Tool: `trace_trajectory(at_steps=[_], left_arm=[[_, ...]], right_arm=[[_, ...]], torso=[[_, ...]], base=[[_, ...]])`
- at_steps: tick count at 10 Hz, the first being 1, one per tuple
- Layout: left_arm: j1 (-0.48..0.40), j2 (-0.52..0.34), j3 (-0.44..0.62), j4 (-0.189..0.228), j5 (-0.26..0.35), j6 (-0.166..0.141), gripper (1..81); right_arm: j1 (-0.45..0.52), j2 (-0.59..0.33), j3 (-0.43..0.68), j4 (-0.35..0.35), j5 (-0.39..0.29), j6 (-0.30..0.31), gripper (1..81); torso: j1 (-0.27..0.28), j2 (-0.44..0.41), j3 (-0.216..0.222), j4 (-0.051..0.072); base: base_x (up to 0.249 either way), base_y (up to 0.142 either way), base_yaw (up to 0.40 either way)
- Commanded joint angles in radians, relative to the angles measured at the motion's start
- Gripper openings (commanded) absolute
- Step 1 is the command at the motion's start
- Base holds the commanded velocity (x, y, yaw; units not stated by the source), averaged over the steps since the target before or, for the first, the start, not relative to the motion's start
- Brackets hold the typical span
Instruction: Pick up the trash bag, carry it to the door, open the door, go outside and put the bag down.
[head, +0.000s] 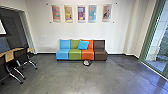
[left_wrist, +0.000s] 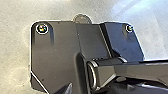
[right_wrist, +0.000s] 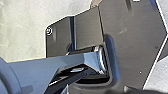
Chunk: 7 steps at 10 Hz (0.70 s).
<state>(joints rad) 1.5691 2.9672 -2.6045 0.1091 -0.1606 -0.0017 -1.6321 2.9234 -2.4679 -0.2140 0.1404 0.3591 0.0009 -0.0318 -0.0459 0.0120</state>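
Left claw (left_wrist: 99, 87) and right claw (right_wrist: 96, 88): cannot tell whether apart or together. Trash bag: cannot tell where it is, so pickup is unsure. Robot is indoors, facing colourful sofa (head: 75, 54); green-framed glass (head: 157, 37) (maybe it is door, not certain) stands at right. Going outside and putting bag down seem left to do

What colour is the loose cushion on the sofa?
The cushion is bright blue, seen best in the head view.
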Motion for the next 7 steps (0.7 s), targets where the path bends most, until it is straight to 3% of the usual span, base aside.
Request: trace_trajectory(at_steps=[1, 7], left_arm=[[-0.04, -0.003, 0.006, 0.012, 0.044, 0.002, 81.1], [-0.04, -0.003, 0.006, 0.014, 0.043, 0.002, 81.1]], right_arm=[[0.036, 0.002, 0.014, -0.022, -0.047, -0.011, 81.1], [0.034, 0.006, 0.015, -0.03, -0.047, -0.011, 81.1]], torso=[[0.0, 0.0, 0.0, 0.0], [0.0, 0.0, 0.0, 0.0]], base=[[0.136, 0.0, 0.0], [0.136, 0.0, 0.0]])
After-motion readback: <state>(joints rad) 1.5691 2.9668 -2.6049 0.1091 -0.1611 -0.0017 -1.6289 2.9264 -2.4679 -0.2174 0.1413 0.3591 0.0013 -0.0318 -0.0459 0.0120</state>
